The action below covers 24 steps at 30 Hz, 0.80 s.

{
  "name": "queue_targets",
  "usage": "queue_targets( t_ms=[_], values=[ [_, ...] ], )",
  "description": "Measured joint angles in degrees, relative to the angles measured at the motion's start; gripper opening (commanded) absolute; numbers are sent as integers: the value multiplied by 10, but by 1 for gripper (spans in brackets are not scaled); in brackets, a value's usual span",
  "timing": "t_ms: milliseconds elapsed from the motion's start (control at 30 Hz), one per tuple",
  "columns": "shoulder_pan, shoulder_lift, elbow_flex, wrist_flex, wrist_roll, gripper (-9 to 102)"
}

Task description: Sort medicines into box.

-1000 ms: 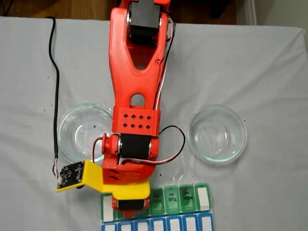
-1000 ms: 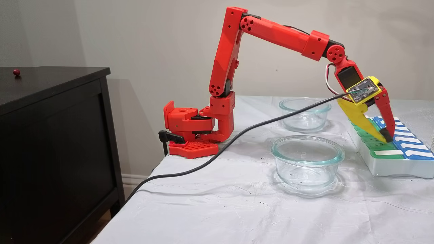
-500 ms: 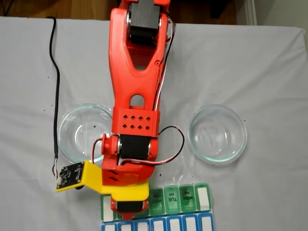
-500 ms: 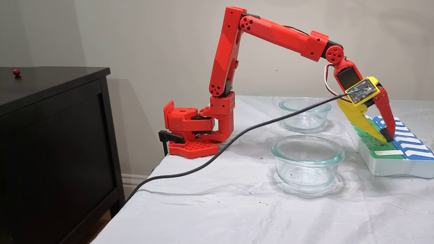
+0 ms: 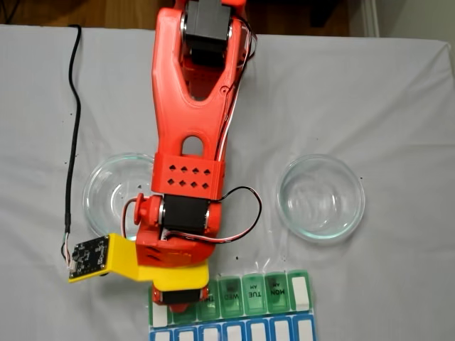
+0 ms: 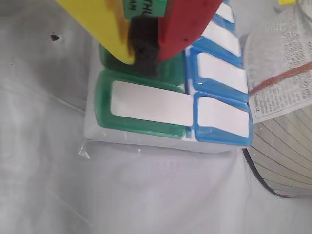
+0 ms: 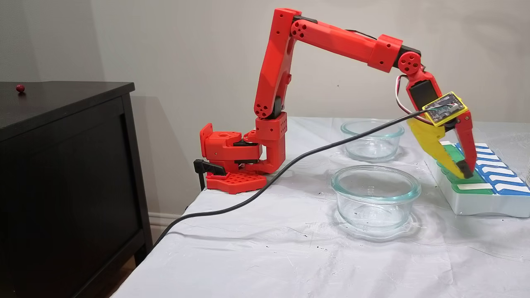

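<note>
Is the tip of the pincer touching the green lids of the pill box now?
Cannot tell. In the wrist view the shut pincer overlaps a green lid of the pill box, but no view shows plainly whether a gap remains.

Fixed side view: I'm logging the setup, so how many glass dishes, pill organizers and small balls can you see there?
Glass dishes: 2
Pill organizer: 1
Dark red ball: 1, on the black cabinet
Total: 4

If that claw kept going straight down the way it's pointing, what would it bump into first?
Most likely the pill organizer. The gripper points down at its green row, tips closed and at or just above a green lid in the wrist view. Whether they already touch is unclear.
</note>
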State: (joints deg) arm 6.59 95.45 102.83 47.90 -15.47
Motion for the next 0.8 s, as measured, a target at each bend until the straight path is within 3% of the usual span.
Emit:
queue_targets(
  t_ms=[400, 800],
  values=[
    [-12, 12, 43, -33, -40, 0],
    [-21, 142, 106, -114, -40, 0]
  ],
)
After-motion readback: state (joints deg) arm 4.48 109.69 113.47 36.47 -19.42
